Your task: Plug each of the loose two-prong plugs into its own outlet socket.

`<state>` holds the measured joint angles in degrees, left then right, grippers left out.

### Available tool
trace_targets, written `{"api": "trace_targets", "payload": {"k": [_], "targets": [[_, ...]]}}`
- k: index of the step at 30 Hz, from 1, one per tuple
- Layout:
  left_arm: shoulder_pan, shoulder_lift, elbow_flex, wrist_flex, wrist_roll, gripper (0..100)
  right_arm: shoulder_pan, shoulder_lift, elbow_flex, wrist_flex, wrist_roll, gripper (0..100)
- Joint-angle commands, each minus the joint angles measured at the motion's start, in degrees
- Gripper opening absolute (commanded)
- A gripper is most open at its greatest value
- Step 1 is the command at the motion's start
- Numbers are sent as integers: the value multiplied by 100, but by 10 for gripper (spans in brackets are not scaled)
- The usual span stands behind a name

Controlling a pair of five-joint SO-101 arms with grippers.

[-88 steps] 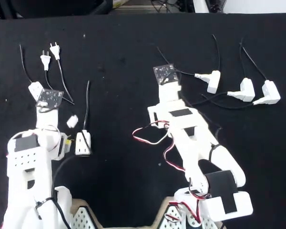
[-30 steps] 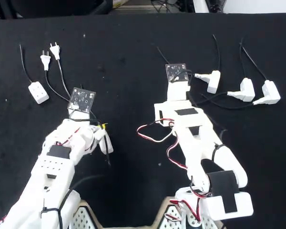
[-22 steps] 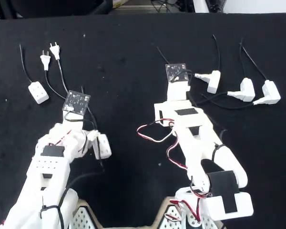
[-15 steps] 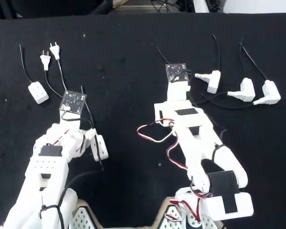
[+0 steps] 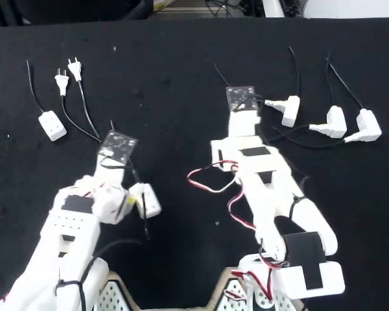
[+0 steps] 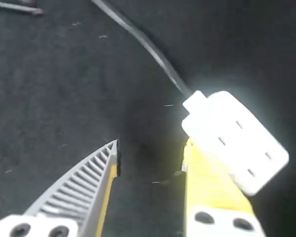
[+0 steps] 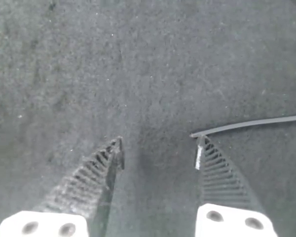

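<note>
Two loose two-prong plugs (image 5: 61,81) (image 5: 74,66) lie at the table's far left, with a small white socket block (image 5: 52,124) just in front of them. A second white outlet socket (image 5: 146,199) (image 6: 237,138) lies beside my left arm (image 5: 78,214). My left gripper (image 6: 150,148) is open, and that socket rests against the outer side of its yellow finger (image 6: 207,182), not between the jaws. My right gripper (image 7: 160,143) is open over bare cloth, with a thin black cord end (image 7: 246,126) just past one fingertip.
Three white angled cord pieces (image 5: 285,110) (image 5: 330,122) (image 5: 366,126) lie at the far right, their black cords running toward the back edge. The right arm's wrist board (image 5: 241,97) hangs close to the nearest of them. Black cloth (image 5: 175,78) covers the table.
My left arm has swung from the left edge toward the middle, and the socket beside it has shifted a little to the right. The right arm has barely moved.
</note>
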<state>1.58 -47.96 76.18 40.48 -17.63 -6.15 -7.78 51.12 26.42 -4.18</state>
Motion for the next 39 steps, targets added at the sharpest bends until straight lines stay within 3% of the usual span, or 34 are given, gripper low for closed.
{"api": "trace_targets", "payload": {"k": [1, 5, 9, 13, 18, 25, 39], "targets": [[910, -26, -426, -202, 677, 216, 378, -295, -277, -123, -44, 222], [1596, -26, -391, -202, 791, 216, 563, -286, -356, -123, -53, 222], [1675, -97, -725, 422, 782, 216, 545, -286, -356, -123, -53, 222], [1191, -97, -1420, 985, 782, 216, 545, -286, -356, -123, -53, 222], [224, 62, -1886, 475, 905, 216, 545, -286, -356, -123, -53, 222], [163, 1837, -2519, -290, 1714, 220, 536, -286, -356, -123, -53, 222], [374, 5037, -4163, -9, 3965, 220, 325, -277, -347, -123, -53, 222]]}}
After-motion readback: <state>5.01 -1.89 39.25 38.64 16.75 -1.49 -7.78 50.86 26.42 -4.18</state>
